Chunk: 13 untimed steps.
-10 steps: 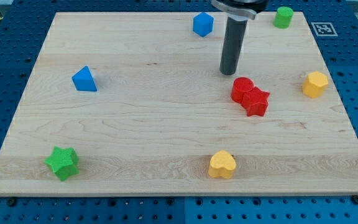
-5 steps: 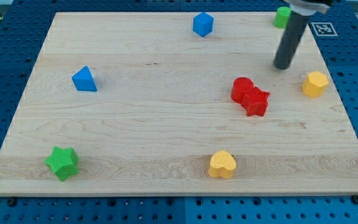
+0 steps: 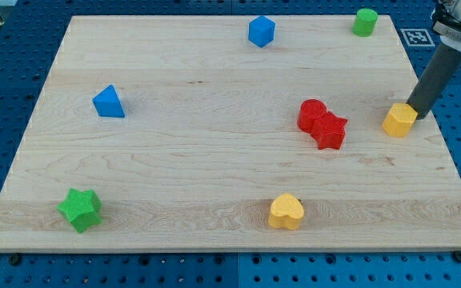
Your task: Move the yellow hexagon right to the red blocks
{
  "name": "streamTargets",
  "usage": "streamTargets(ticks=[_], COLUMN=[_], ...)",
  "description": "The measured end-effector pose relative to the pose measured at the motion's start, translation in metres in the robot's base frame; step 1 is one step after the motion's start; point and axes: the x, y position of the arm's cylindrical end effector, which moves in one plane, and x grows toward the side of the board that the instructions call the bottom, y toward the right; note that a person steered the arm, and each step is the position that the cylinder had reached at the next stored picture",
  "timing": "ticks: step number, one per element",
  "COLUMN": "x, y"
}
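Observation:
The yellow hexagon (image 3: 399, 120) lies near the board's right edge. My tip (image 3: 419, 116) is at the hexagon's right side, touching or almost touching it. Two red blocks sit pressed together to the hexagon's left: a red cylinder (image 3: 312, 114) and a red star (image 3: 330, 130). A gap of bare wood separates the hexagon from the red star.
A blue cube (image 3: 261, 31) and a green cylinder (image 3: 365, 22) sit near the view's top. A blue triangle (image 3: 108, 102) is at the left, a green star (image 3: 80, 210) at the bottom left, a yellow heart (image 3: 286, 212) at the bottom. The wooden board (image 3: 182, 160) lies on a blue pegboard.
My tip has swept from above the red blocks to the right, around to the hexagon's right side. The yellow hexagon has shifted slightly left and down.

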Motion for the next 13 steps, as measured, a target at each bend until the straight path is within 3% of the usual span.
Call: streamTargets(ticks=[8,11,13], x=[0.01,0.04,0.081], y=[0.002,0.002,0.002])
